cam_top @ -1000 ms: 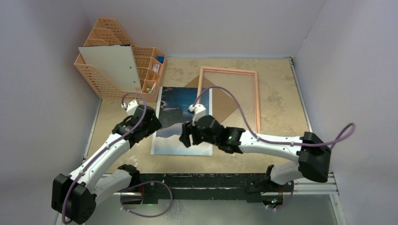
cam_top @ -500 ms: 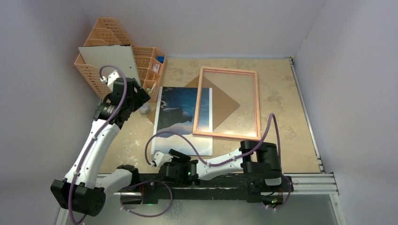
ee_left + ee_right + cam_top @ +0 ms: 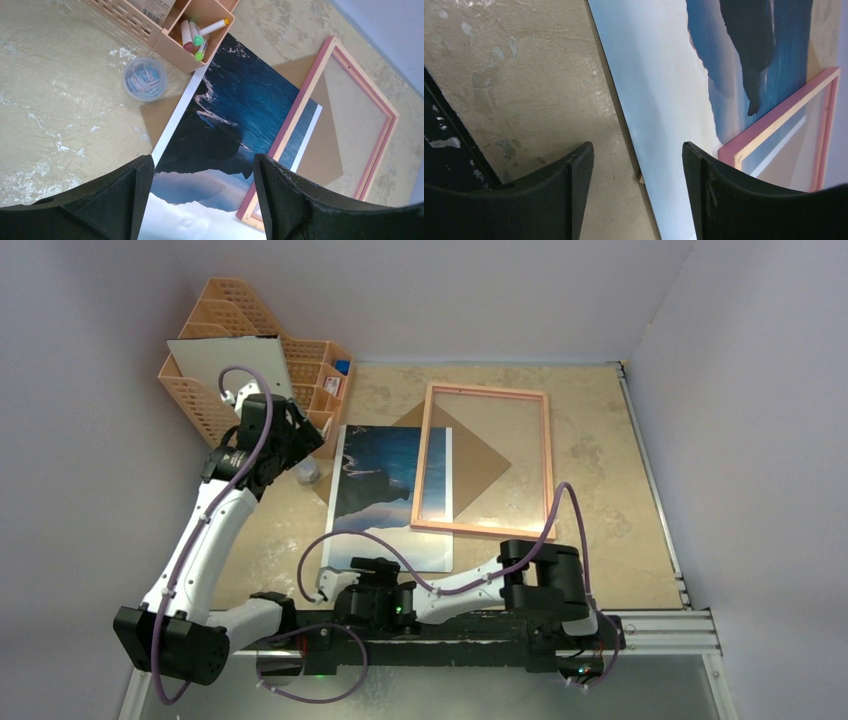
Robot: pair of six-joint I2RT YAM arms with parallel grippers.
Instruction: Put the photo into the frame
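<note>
The frame point(image 3: 549, 465) lies flat on the surface point(image 3: 600, 440), pink side up. The photo point(image 3: 385, 495) lies face up just beside the frame on its left. The photo's right margin is tucked under the frame's left rail, so a strip of blue sea shows inside the frame. A brown board point(image 3: 478, 468) lies turned cornerwise beneath the frame, and one corner of it pokes out past the photo.

The left end effector point(image 3: 201, 160) hangs above the surface, to the left of the frame and just left of the photo. Its fingers are spread and hold nothing. The right end effector point(image 3: 636, 150) sits low, nearer than the frame, by the photo's near left corner. Its fingers are also spread and empty.

Farther left of the frame stand an orange mesh rack point(image 3: 215, 410), markers point(image 3: 197, 35) in one of its compartments, and a clear cup of paper clips point(image 3: 145, 79).
</note>
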